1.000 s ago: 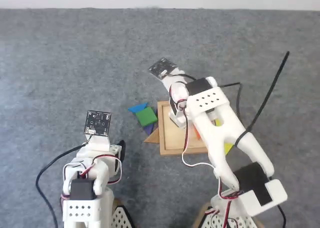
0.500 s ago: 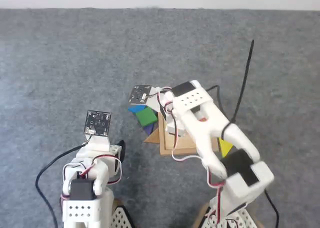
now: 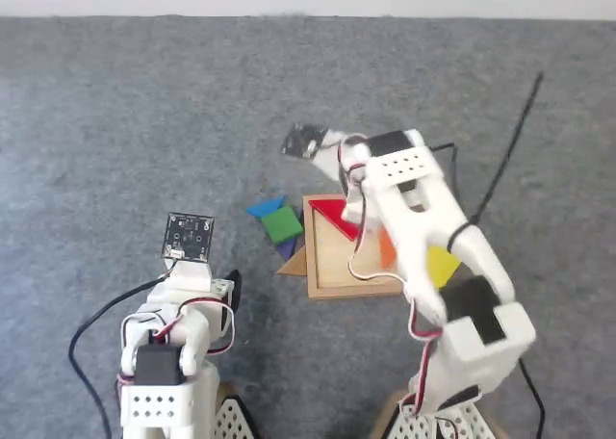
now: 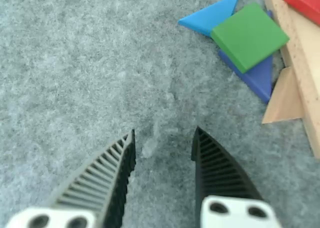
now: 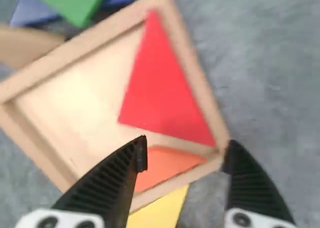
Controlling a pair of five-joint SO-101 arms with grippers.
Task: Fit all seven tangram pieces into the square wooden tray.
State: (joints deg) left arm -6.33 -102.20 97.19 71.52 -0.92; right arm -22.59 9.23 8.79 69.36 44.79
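— How's the light?
— Bright, even and diffuse from overhead across the grey table (image 3: 115,102).
— Shadows?
— Soft and short: a thin dark edge under the green piece (image 4: 249,35), and another along the tray (image 3: 346,288).

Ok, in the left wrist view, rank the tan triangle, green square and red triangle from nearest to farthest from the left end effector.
From the left end effector:
1. The tan triangle, beside the outer edge of the tray.
2. The green square, farther out, overlapping a blue piece.
3. The red triangle, farthest, inside the tray.
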